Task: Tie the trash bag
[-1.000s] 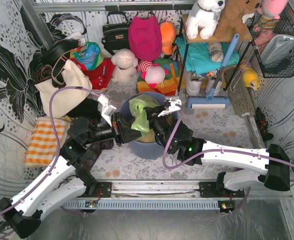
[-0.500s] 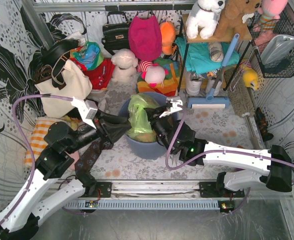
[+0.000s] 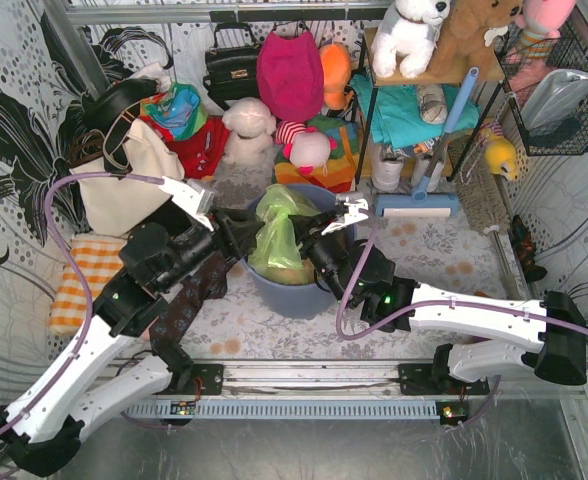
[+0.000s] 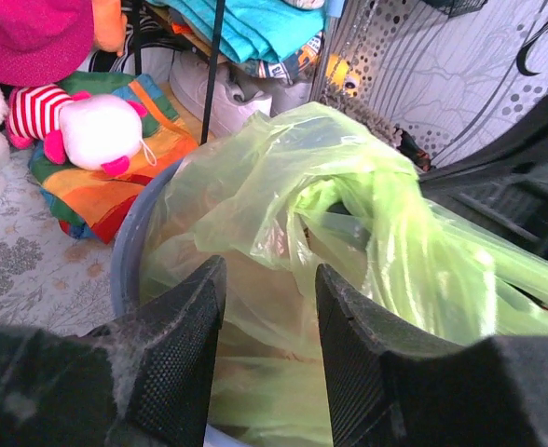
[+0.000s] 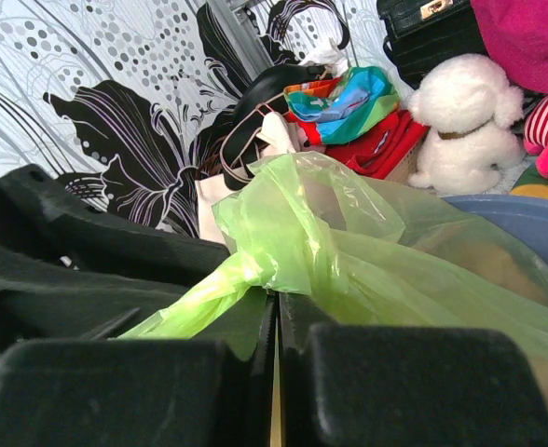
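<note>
Largest first: blue-grey round bin (image 3: 284, 300) mid-table, with the trash bag (image 3: 277, 232) seated inside it, lime-green film bulging above the rim and orange-brown paper showing dimly through. Mouth not yet knotted, by the look of it. At the bag's left side, left gripper (image 4: 269, 358) with jaws apart, green film in the gap but not clamped, likely lined up to take a second flap. On the opposite side, right gripper (image 5: 276, 368) pressed together on a twisted strand (image 5: 204, 293) of the bag. Probably a true pinch, though the contact itself is hidden between the pads. Held so as to leave a tail for tying.
</note>
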Robot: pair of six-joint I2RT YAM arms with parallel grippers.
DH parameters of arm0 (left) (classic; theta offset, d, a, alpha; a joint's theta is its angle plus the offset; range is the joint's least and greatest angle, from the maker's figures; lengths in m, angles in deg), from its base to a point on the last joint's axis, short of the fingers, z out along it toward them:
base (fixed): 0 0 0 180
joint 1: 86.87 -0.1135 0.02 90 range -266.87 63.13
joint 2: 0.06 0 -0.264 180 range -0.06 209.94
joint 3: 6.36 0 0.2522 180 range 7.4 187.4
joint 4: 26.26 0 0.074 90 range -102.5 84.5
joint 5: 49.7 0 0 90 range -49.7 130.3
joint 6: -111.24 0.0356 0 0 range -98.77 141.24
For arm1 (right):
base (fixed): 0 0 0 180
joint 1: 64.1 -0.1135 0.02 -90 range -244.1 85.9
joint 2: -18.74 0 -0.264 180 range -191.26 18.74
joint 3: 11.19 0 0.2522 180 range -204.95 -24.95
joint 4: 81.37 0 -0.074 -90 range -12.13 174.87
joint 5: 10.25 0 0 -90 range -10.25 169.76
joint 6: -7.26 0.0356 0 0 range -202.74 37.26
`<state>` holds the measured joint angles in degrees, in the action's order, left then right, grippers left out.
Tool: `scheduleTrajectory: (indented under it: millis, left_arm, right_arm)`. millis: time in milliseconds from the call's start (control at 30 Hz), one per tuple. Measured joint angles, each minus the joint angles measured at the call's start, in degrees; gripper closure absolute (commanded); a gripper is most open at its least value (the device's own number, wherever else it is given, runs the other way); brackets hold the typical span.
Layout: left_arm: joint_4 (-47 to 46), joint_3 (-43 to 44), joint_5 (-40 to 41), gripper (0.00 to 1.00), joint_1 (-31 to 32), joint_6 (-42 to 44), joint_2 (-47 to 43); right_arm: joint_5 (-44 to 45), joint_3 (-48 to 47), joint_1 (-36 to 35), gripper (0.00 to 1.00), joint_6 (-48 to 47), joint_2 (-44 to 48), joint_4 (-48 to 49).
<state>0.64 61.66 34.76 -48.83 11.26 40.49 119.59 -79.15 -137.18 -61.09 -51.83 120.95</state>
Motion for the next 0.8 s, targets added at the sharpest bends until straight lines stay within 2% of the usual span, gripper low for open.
scheduleTrajectory:
  millis: [267,433,600,633,800]
  left_arm:
    - [-5.22,-1.62,-0.15,0.48,-3.15,0.44,2.75]
    - [-8.02,-1.62,-1.36,0.64,-4.09,1.81,3.54]
    - [-8.94,-1.62,-4.63,0.96,-4.39,3.08,4.96]
    - [-8.96,-1.62,-5.35,1.0,-4.39,3.37,5.03]
    - [-9.09,-1.79,-9.31,1.0,-4.42,3.69,3.78]
  right_arm:
    - [-0.09,0.0,0.0,1.0,0.02,0.02,-0.02]
    - [-0.46,0.0,0.0,1.0,0.2,0.02,-0.04]
    - [-0.44,0.0,0.0,1.0,0.22,0.02,-0.04]
    - [-0.44,0.0,0.0,1.0,0.22,0.02,-0.04]
    - [-0.33,0.0,0.0,1.0,0.2,0.02,-0.04]
